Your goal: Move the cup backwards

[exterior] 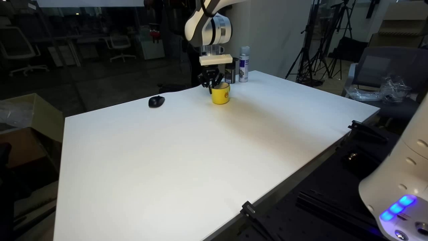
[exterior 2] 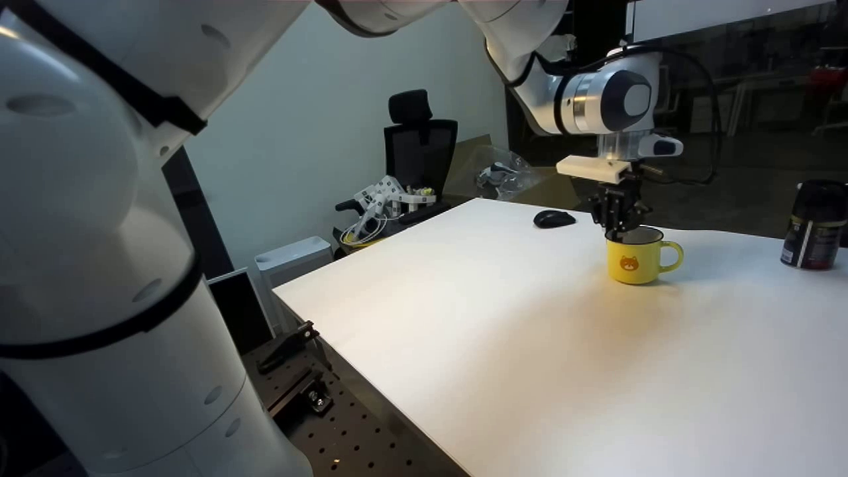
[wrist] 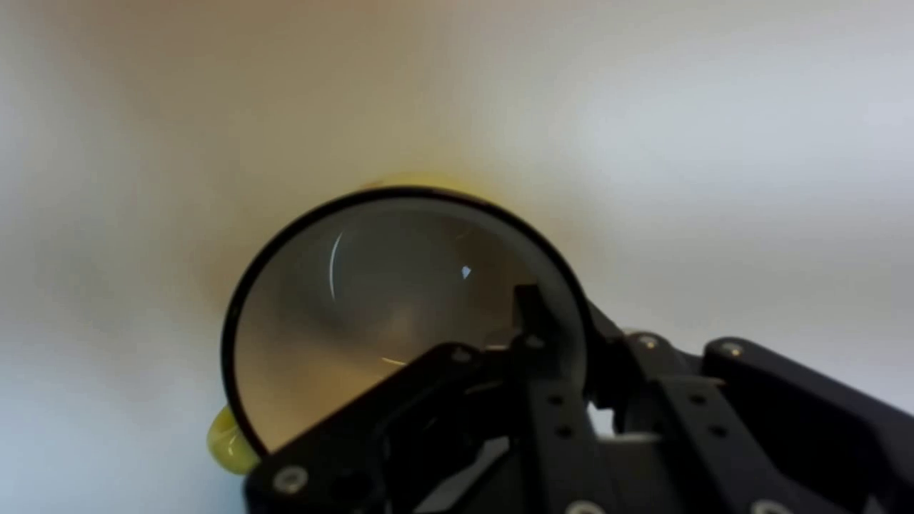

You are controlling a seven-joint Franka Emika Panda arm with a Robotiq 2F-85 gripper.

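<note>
Leftmost in an exterior view, an open box (exterior: pixel 46 115) sits off the desk (exterior: pixel 160 160), beyond its left edge. Next, the mouse (exterior: pixel 156 101) lies on the desk by the far edge, well apart from the cup (exterior: pixel 220 96). Gripper (wrist: pixel 575 318): pointing down near the far edge, fingers closed on the cup's wall. Wrist view shows one tip inside, one outside, the wall between them. Cup: yellow, dark rim, upright on the desk near the far edge, between mouse and black can (exterior: pixel 230 74); handle turned away from the mouse in both exterior views. The black can stands just inside the far edge; spray can (exterior: pixel 244 65) just beside it, near the far right corner. Further along, beyond the right edge, a chair (exterior: pixel 398 67) with clear plastic (exterior: pixel 394 90) on its seat. Last, by the near edge, the arm's base (exterior: pixel 394 180), blue lights (exterior: pixel 397 208) lit.
</note>
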